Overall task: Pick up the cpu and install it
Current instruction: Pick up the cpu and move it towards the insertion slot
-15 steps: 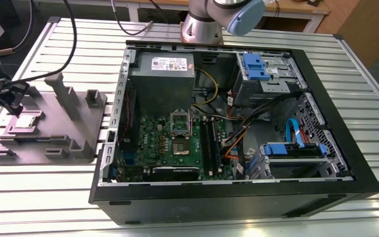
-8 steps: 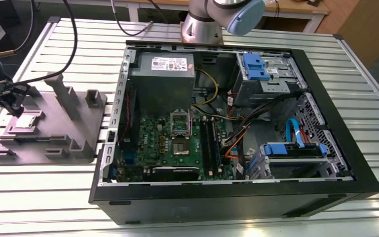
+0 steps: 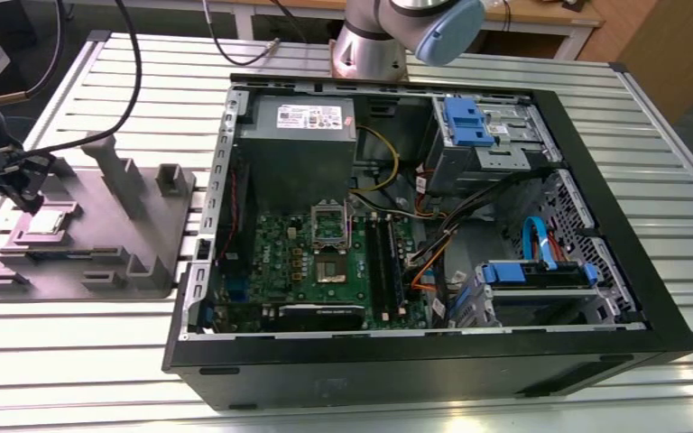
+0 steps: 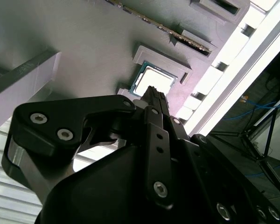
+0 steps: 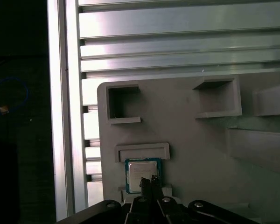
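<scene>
Silvery-grey cpu lies flat in its pocket on the grey holder, right below the gripper. Its tips are pressed together, holding nothing, over one edge of the cpu.

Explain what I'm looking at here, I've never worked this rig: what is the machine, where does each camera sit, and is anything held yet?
The machine is a single robot arm; its base stands at the top of the exterior view. That view looks down on a slatted metal table. On it lie an open computer case with a green motherboard inside and, at the exterior view's left, a grey holder plate. Both wrist views come from cameras riding on the arm, looking past the gripper. The cpu lies flat in a recess of the plate. The gripper is shut, right over the cpu; whether it touches the chip I cannot tell. Nothing is held.
</scene>
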You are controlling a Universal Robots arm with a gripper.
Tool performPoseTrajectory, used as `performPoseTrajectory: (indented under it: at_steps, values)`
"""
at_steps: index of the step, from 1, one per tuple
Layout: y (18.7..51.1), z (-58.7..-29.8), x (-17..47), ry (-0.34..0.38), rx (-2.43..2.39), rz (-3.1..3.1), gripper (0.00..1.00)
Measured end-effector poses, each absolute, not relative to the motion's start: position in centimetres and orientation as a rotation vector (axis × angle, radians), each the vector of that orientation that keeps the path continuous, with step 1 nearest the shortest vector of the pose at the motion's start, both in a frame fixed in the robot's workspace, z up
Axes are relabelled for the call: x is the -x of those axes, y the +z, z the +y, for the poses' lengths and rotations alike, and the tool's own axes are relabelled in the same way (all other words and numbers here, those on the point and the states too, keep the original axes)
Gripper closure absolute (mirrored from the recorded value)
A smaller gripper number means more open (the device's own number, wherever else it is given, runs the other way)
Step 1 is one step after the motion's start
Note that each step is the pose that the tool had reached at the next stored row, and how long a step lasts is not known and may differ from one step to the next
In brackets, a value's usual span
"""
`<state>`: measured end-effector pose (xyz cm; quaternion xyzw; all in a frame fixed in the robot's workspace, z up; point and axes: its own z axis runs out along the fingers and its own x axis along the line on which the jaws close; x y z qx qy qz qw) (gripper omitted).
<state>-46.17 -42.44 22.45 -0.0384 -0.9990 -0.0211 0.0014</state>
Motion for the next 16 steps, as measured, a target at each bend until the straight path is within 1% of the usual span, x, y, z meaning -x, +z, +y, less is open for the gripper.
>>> performPoseTrajectory:
  at_steps: [3, 5, 6, 7, 8, 9, 10, 11, 16]
  values:
    - [22.45, -42.44, 46.17, -0.066, 0.120, -3.136, 0.85]
    - [22.44, -42.44, 46.17, -0.066, 0.120, -3.136, 0.73]
    - [22.44, -42.45, 46.17, -0.066, 0.120, -3.136, 0.73]
    - [22.44, -42.45, 46.17, -0.066, 0.120, -3.136, 0.67]
    - [22.44, -42.44, 46.17, -0.066, 0.120, -3.136, 0.67]
    - [22.44, -42.44, 46.17, -0.066, 0.120, -3.136, 0.61]
    - [22.44, -42.45, 46.17, -0.066, 0.120, -3.136, 0.61]
    - [22.44, -42.44, 46.17, -0.066, 0.120, -3.136, 0.55]
    - [22.43, -42.44, 46.17, -0.066, 0.120, -3.136, 0.55]
